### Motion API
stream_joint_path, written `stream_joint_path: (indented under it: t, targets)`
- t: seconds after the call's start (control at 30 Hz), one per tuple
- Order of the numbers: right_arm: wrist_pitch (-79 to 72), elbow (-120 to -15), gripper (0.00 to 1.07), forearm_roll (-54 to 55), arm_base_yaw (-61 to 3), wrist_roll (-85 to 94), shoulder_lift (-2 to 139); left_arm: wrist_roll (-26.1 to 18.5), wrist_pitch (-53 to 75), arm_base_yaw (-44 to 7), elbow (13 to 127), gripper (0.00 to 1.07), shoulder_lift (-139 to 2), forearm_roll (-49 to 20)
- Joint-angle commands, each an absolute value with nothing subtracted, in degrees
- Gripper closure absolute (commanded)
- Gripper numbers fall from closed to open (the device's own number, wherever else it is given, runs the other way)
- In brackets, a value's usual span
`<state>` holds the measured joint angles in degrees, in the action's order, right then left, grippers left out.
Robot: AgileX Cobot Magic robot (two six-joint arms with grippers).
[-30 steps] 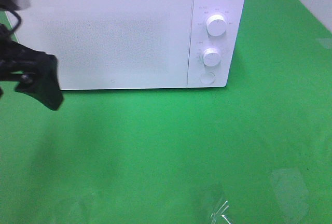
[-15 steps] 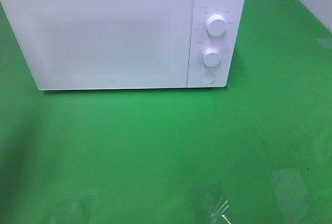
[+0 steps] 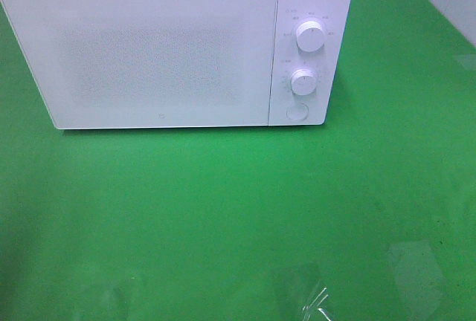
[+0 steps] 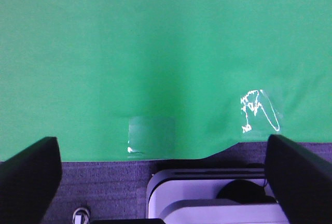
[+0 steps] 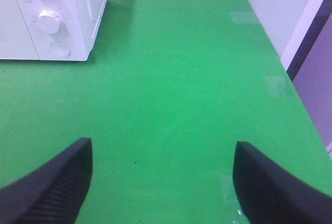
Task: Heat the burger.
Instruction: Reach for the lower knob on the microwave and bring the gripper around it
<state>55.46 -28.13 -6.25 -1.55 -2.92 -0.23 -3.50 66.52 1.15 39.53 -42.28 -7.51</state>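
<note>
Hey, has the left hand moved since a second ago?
Yes. The left hand was in front of the microwave's left end in the high view; now it is out of that view, pulled away from the microwave.

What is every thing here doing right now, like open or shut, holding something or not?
White box-shaped microwave oven: door shut.
Left gripper: jaws wide open, holding nothing.
Right gripper: jaws open, holding nothing.
</note>
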Motion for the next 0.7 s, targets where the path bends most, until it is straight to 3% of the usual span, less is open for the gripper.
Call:
stream_joint_path:
  t: [0.03, 0.37, 0.7]
  targets:
    - [54.95, -28.07, 0.32, -6.3, -1.32, -2.86, -1.78, -4.01, 63.31, 1.26, 34.09, 0.07, -35.47, -7.28]
    - [54.95, -28.07, 0.32, -6.3, -1.32, -2.92, -1.78, -3.95, 61.36, 1.26, 29.74, 0.07, -17.07, -7.16]
    - [54.95, -28.07, 0.32, -6.3, -1.32, -2.92, -1.78, -3.95, 61.31, 1.26, 29.74, 0.07, -7.79, -7.68]
